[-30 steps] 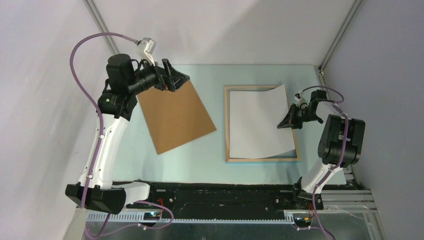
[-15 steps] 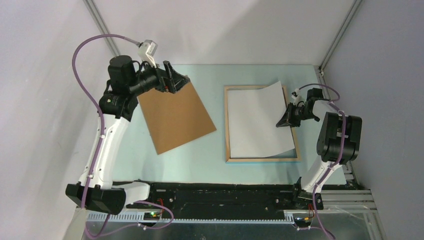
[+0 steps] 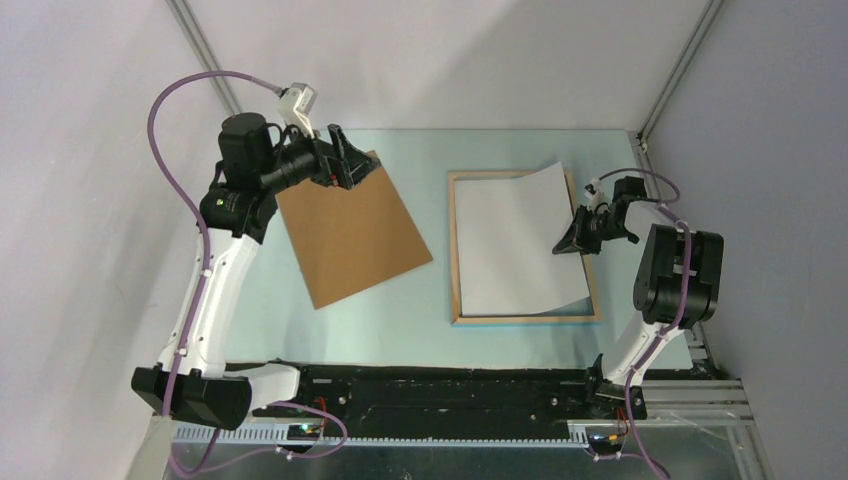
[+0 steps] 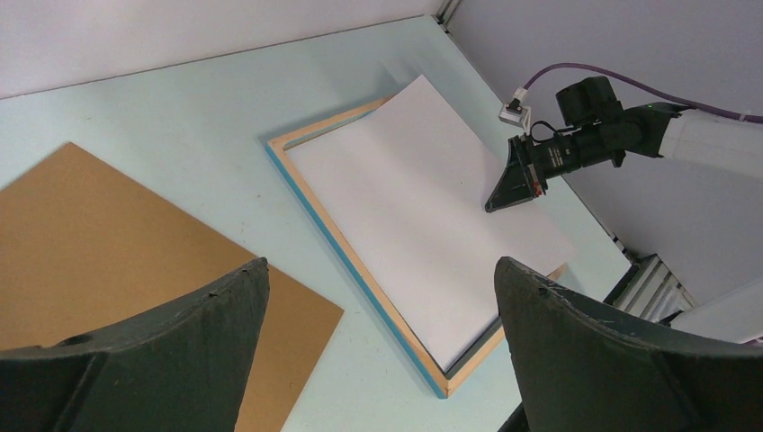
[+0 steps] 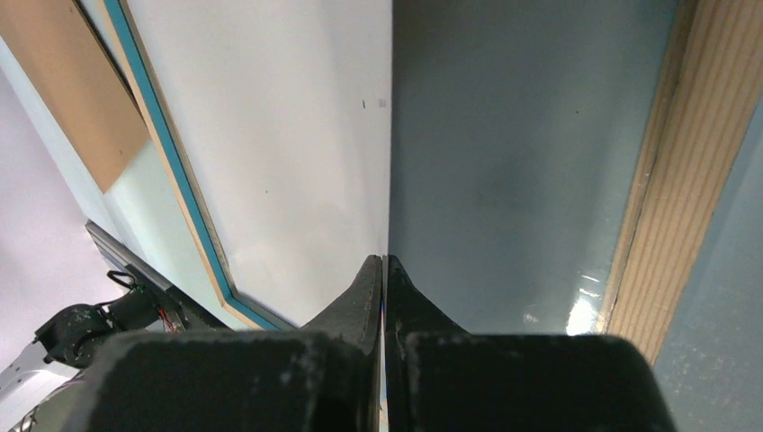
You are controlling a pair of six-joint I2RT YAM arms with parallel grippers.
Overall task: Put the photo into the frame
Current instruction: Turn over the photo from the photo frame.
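Only the plain white back of the photo (image 3: 518, 240) shows; its printed face is turned down and hidden. It lies over the frame (image 3: 454, 250), which sits wood side up on the right half of the worktop (image 3: 420, 150). A strip of blue shows along the frame's outer side in the left wrist view.

The sheet stops just inside the frame's right rail in the top view. Its long axis runs near to far, close to the frame's long sides but slightly skewed. Its far right corner pokes past the far rail.

The photo's right edge is lifted off the frame, and the right gripper (image 3: 568, 243) has its jaws clenched flat on that edge. The left edge rests inside the left rail.

The left gripper (image 3: 350, 160) hangs over the far corner of the brown backing board (image 3: 350, 235), jaws spread wide and holding nothing. Bare worktop separates board and frame. The frame's right rail lies near the worktop's right edge.
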